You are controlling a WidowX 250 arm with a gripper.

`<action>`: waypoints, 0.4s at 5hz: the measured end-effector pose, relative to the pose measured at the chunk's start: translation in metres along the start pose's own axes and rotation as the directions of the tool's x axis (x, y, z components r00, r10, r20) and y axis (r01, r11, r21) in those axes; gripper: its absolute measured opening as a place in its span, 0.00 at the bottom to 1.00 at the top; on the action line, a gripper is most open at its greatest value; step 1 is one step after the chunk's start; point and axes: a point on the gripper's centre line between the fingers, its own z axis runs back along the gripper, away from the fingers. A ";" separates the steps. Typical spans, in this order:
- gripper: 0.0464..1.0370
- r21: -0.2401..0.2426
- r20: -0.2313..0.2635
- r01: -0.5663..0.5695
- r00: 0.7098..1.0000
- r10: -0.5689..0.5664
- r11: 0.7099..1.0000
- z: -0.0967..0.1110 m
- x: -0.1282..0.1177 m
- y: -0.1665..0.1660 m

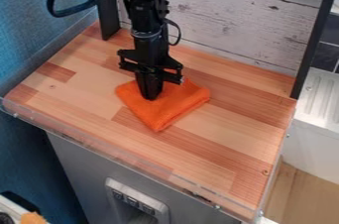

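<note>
On the folded orange cloth point(167, 112), press gently with the black gripper point(151, 96), to avoid bunching; cannot tell spread jaws from pinching ones.

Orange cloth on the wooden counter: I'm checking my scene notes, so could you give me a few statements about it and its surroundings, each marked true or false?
1. The orange cloth lies on the wooden counter. True.
2. The gripper is well off to one side of the cloth. False: it points down over the cloth.
3. The cloth hangs over the counter's front edge. False: it lies wholly on the top.
4. A whitish plank wall stands behind the counter. True.
</note>
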 end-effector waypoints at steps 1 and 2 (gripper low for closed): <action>0.02 -0.003 -0.008 0.022 1.000 -0.022 1.000 0.000 -0.003 0.009; 0.02 -0.005 -0.030 0.034 0.999 -0.034 0.999 0.000 -0.009 0.024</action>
